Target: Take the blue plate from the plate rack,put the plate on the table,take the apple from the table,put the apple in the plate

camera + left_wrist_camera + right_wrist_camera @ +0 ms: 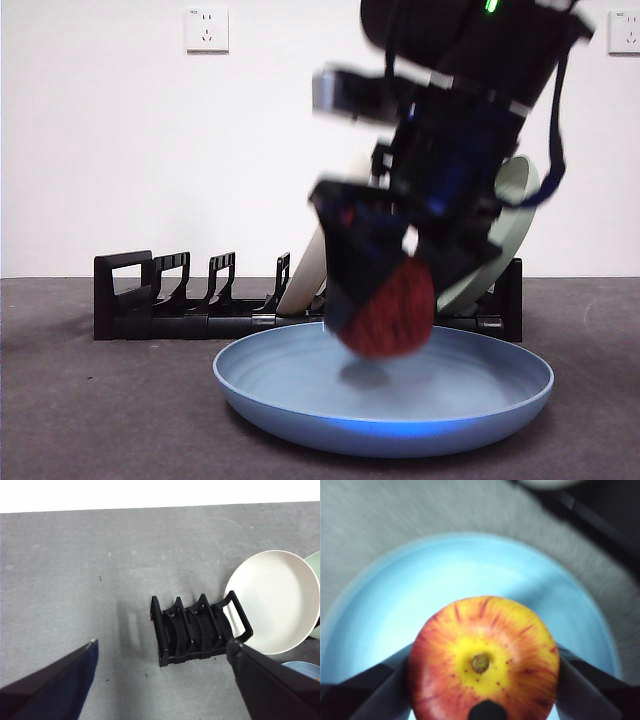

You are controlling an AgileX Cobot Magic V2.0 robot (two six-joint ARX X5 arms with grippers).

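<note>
Front view – apple: the apple (388, 310) hangs just above the blue plate (384, 392), gripped from both sides by the right gripper (385, 285); a shadow lies on the plate beneath it.
Front view – rack: the plate rack (190, 298) stands behind the plate on the worktop (100, 420), holding a cream-white plate (305, 280) and a pale green plate (505, 235) at its right end.
Left wrist view – fingers: the left gripper (160, 680) is spread wide and empty, high above the rack (192, 630); the cream-white plate (272, 602) leans at one end of it.
Right wrist view – apple: the apple (484, 659), stem up, sits between the closed-in fingers (360, 692), over the middle of the blue plate (470, 575).
</note>
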